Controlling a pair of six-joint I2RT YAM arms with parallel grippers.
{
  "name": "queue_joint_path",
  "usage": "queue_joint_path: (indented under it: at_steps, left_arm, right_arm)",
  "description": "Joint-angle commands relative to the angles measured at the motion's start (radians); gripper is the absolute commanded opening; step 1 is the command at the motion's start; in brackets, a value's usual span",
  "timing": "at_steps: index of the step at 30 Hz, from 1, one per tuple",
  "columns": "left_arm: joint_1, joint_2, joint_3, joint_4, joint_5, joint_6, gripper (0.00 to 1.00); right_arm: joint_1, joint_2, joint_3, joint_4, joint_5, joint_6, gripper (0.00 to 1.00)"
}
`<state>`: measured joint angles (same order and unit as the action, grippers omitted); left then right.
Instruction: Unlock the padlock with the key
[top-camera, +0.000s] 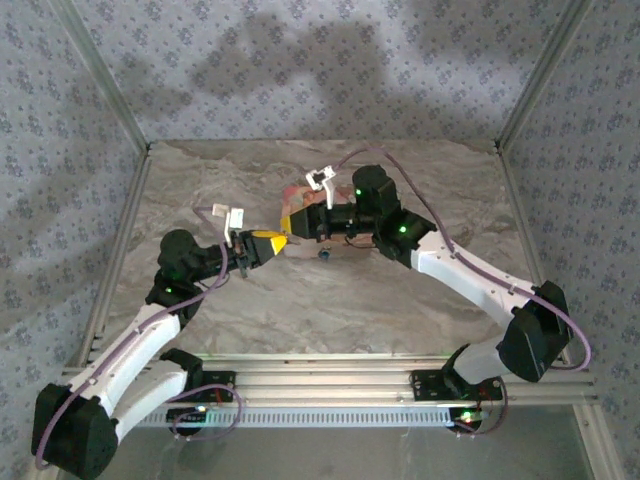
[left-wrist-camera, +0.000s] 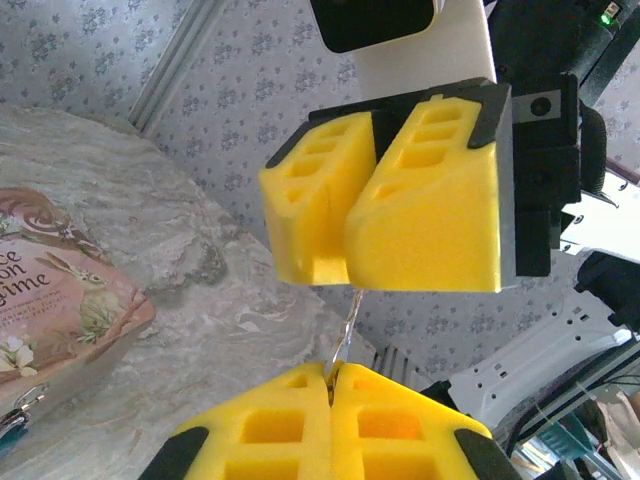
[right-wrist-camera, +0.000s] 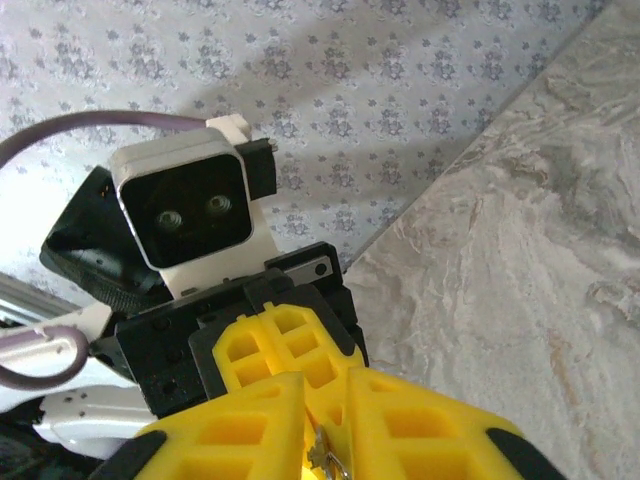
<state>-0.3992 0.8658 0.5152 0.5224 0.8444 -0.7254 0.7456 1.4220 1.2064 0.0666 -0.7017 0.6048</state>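
Above the middle of the grey marble-patterned table top (top-camera: 400, 310), the left gripper (left-wrist-camera: 330, 388) and the right gripper (left-wrist-camera: 347, 283) meet tip to tip. Seen from the left wrist, the left gripper's 2 yellow foam fingers (left-wrist-camera: 270, 430) are pressed together on the lower end of a thin silvery metal key (left-wrist-camera: 350, 320), which rises to the underside of the right gripper. The right gripper's 2 yellow fingers are slightly apart at the tips, and the right wrist view has a small bit of the metal in the gap between them. The tiny teal-blue padlock (top-camera: 325, 255) lies on the table below the right arm's black wrist, near the pink patterned box (top-camera: 300, 193) and apart from both grippers.
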Motion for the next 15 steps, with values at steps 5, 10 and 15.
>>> queue_joint_path:
  at_steps: [5,10,15]
  left_arm:
    - [0.011,-0.011,-0.001,0.021,-0.005,0.001,0.00]
    - [0.014,-0.014,0.003,-0.008,-0.007,0.015,0.00]
    - [0.039,-0.066,0.029,-0.180,-0.006,0.101,0.47]
  right_arm:
    - [0.021,0.003,-0.005,-0.013,0.000,-0.024,0.08]
    - [0.024,0.012,-0.003,-0.046,0.004,-0.060,0.00]
    - [0.023,0.000,0.064,-0.198,-0.008,-0.224,0.00]
